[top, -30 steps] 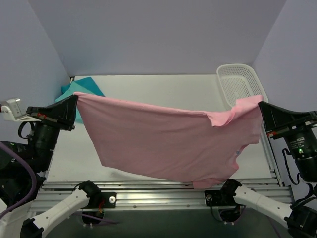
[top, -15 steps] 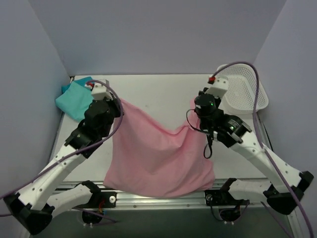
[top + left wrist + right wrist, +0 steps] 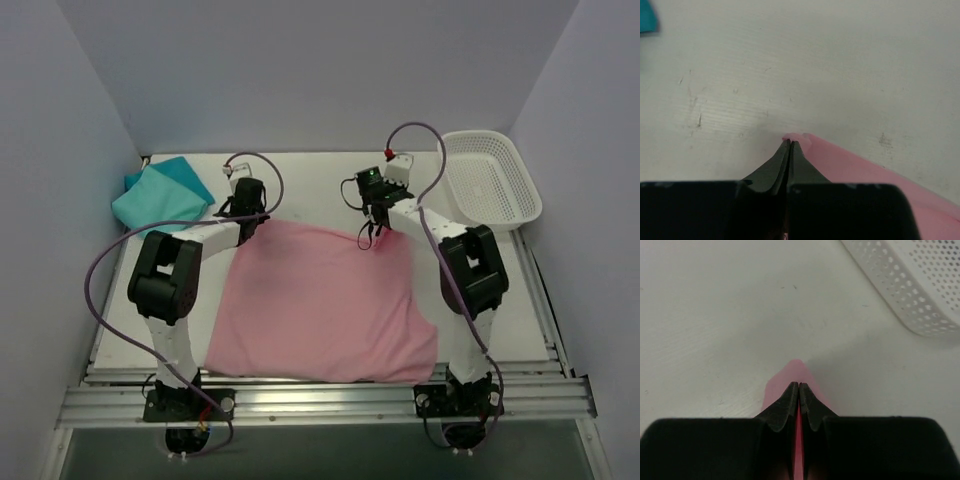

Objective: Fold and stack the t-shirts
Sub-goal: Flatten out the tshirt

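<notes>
The light pink t-shirt (image 3: 320, 300) lies spread on the table, reaching from mid-table to the near edge. My left gripper (image 3: 248, 215) is shut on its far left corner; in the left wrist view the pink cloth (image 3: 860, 167) pokes out past the closed gripper (image 3: 790, 142). My right gripper (image 3: 372, 232) is shut on the far right corner, and pink cloth (image 3: 785, 377) shows around the closed gripper (image 3: 798, 384). The teal t-shirt (image 3: 160, 192) lies folded at the far left of the table.
A white mesh basket (image 3: 490, 180) stands at the far right corner; its wall (image 3: 910, 285) fills the upper right of the right wrist view. Grey walls close the table on three sides. A metal rail (image 3: 320, 400) runs along the near edge.
Both arms have swung from high and wide near the camera down to the far side of the table, drawing the pink shirt from hanging in the air to lying flat.
</notes>
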Available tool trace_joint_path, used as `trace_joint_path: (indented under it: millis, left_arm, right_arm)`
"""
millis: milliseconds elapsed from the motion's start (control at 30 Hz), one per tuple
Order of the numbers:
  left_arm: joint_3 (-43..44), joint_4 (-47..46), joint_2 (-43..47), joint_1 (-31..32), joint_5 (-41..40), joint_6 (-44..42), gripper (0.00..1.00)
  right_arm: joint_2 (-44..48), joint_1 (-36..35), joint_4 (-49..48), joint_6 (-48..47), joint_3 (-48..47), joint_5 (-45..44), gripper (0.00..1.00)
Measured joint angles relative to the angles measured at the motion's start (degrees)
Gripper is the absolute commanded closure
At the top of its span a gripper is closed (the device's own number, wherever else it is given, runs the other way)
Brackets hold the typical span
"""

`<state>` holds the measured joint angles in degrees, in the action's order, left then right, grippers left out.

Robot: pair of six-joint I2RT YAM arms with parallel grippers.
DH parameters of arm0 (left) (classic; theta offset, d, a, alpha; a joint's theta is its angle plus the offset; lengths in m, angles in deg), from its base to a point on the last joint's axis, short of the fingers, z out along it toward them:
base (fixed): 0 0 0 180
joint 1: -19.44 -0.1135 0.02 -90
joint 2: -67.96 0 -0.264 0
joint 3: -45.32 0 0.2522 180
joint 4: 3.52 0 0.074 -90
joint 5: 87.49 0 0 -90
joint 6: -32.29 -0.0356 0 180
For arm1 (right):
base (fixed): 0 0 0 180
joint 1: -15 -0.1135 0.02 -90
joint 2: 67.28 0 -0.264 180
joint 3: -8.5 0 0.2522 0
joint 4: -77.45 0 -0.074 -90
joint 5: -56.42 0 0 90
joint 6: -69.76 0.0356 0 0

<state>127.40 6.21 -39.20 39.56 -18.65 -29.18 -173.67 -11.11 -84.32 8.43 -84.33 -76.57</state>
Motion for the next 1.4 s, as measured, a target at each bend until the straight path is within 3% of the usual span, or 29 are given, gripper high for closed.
trace_joint_path:
  millis: [200, 233, 267, 300, 333, 400, 467, 500, 533, 633, 833, 967, 1000, 1067, 1100, 1133, 1400]
  left_arm:
    - [7.9, -2.7, -11.1, -2.8, 0.6, 0.8, 0.98]
    - [9.4, -2.9, -12.1, -3.5, 0.6, 1.0, 0.98]
    - [11.2, -3.1, -13.3, -4.3, 0.5, 1.4, 0.98]
    - [13.3, -3.2, -14.6, -5.3, 0.3, 2.0, 0.98]
    - [15.5, -3.3, -16.0, -6.2, 0.2, 2.4, 0.98]
    - [20.6, -3.2, -18.9, -8.2, -0.1, 3.2, 0.98]
    - [26.6, -0.7, -21.9, -9.8, -0.7, 4.4, 0.76]
    - [29.1, 0.4, -22.9, -10.6, -0.9, 5.3, 0.51]
    - [30.7, 1.5, -23.3, -11.2, -1.0, 6.0, 0.09]
    - [30.9, 2.9, -21.9, -12.5, -2.4, 8.5, 0.06]
    - [24.6, 3.4, -13.2, -11.9, -2.9, 9.8, 0.06]
    - [17.8, 3.0, -2.6, -10.6, -2.6, 9.8, 0.06]
    - [15.9, 3.0, 0.5, -10.1, -2.7, 9.7, 0.06]
    - [13.1, 2.9, 6.6, -8.4, -2.9, 9.7, 0.06]
    - [12.1, 2.4, 8.8, -7.4, -3.0, 9.6, 0.06]
    - [11.1, 1.9, 10.6, -6.4, -3.0, 9.6, 0.06]
    - [1.1, -1.2, 11.5, -2.1, -1.7, 8.7, 0.06]
  right_arm:
    - [-19.3, 2.6, -4.6, -1.6, -10.5, -0.1, 1.0]
    - [-21.4, 2.9, -4.9, -1.8, -12.3, 0.0, 0.91]
    - [-23.4, 3.3, -5.2, -1.9, -14.6, 0.2, 0.55]
    - [-25.2, 3.8, -5.8, -1.8, -17.1, 0.6, 0.4]
    - [-27.2, 4.5, -6.3, -2.3, -20.1, 1.4, 0.06]
    - [-30.8, 6.2, -7.9, -3.4, -26.6, 2.2, 0.0]
    - [-33.2, 7.2, -8.0, -4.8, -32.3, 1.8, 0.0]
    - [-33.9, 7.8, -8.1, -5.3, -34.4, 1.5, 0.0]
    - [-34.0, 8.2, -8.1, -6.0, -35.8, 1.1, 0.0]
    - [-32.7, 8.7, -8.1, -7.0, -37.5, -0.2, 0.0]
    - [-18.3, 6.8, -8.2, -6.3, -21.8, -0.5, 0.0]
    - [-5.8, 3.7, -9.1, -3.6, -8.8, 1.5, 0.04]
    - [-3.4, 2.6, -9.4, -3.0, -6.3, 2.0, 0.09]
    - [-0.2, 0.8, -10.4, -2.2, -2.1, 4.5, 0.69]
    - [0.9, 0.0, -10.9, -1.4, -0.2, 7.3, 0.94]
    - [1.1, -0.3, -11.1, -0.7, 0.8, 8.9, 1.0]
    - [-1.5, 2.2, -10.6, 1.7, 5.8, 19.1, 1.0]
